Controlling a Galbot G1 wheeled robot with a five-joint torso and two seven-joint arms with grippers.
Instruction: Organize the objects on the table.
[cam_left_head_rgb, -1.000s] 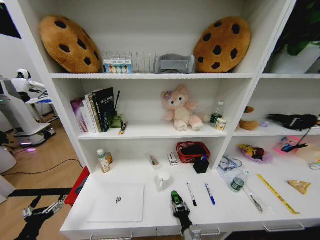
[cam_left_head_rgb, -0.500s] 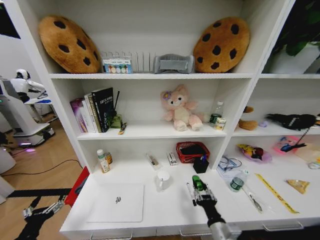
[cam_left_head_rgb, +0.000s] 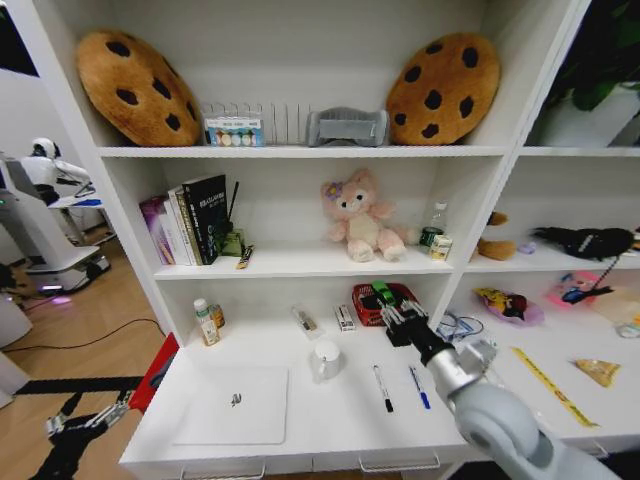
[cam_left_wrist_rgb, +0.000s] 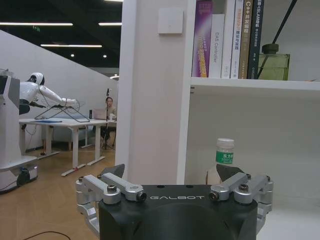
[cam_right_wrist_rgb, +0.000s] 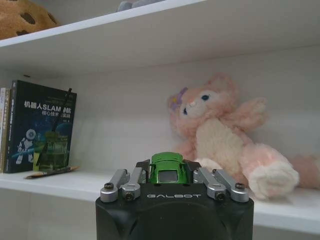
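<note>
Clutter sits across the white desk (cam_left_head_rgb: 330, 425): a thin silver laptop (cam_left_head_rgb: 235, 403) lies flat at the front left, a white mug (cam_left_head_rgb: 326, 358) stands just beside its far right corner, and a black marker (cam_left_head_rgb: 383, 388) and a blue pen (cam_left_head_rgb: 419, 387) lie side by side, apart, to the right of the mug. At the back left a small green-labelled clear bottle (cam_left_head_rgb: 205, 322) stands upright near the shelf upright, also seen past the left gripper (cam_left_wrist_rgb: 172, 192) in the left wrist view. That gripper hangs low beside the desk's left end with its fingers spread and nothing between them.

The right gripper (cam_left_head_rgb: 390, 308) is raised above the desk, in front of the red basket (cam_left_head_rgb: 368, 297) at the back, and the right arm crosses over the desk's right half, hiding part of what lies there. Its fingers are pinched on a small green toy car (cam_right_wrist_rgb: 167, 167), which sticks up between them; in the right wrist view the car sits level with the middle shelf (cam_right_wrist_rgb: 295, 207), facing the pink plush toy (cam_right_wrist_rgb: 227, 137) and a dark book (cam_right_wrist_rgb: 42, 127).

The red basket holds something dark; what it is I cannot tell. Farther right on the desk lie a yellow strip (cam_left_head_rgb: 550, 385) and a purple dish (cam_left_head_rgb: 535, 312) with a colourful item in it.
</note>
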